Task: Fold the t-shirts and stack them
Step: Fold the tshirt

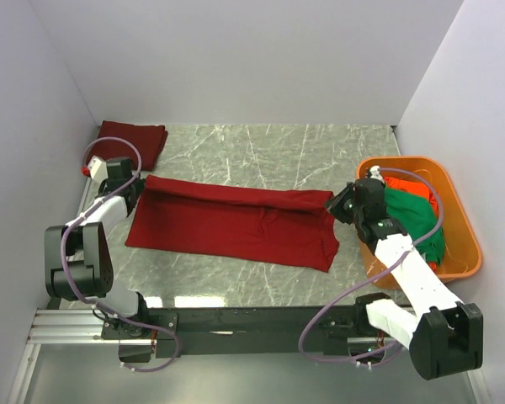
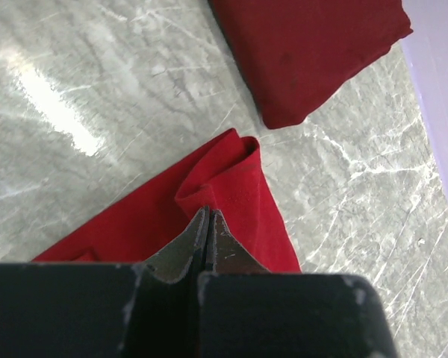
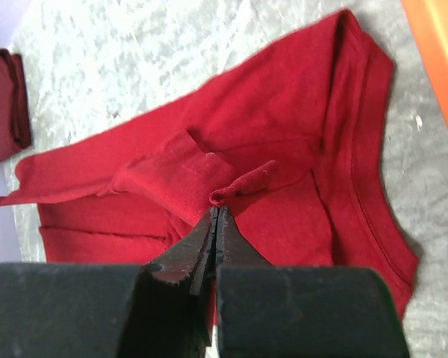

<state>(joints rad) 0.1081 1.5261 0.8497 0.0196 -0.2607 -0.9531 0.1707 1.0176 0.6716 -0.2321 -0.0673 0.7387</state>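
— White walls boxed in the grey marbled tabletop (image 1: 261,143); where did your long crimson cloth t-shirt (image 1: 236,223) lie on it?
— Across the middle, with its long axis running left to right. Your left gripper (image 2: 207,212) sat at the shirt's far left corner and your right gripper (image 3: 218,210) at its far right corner, so each arm had the end nearer to it.
— And the jaws?
— Both pairs were pressed together with no gap showing. In the left wrist view a peak of red cloth rose straight off the tips. In the right wrist view a small rolled lip of hem sat at them. You seemed to have a pinch at each end, though how much cloth lay between the tips was hidden.
— What did the next move turn on?
— By my reckoning, on carrying both corners the same way across the short axis, toward the near hem, with the span kept taut. A folded crimson shirt (image 1: 133,141) waited in the far left corner, just beyond your left gripper. The rigid orange plastic tub (image 1: 456,192) at your right held a green shirt (image 1: 417,220) and an orange-red shirt (image 1: 401,182)
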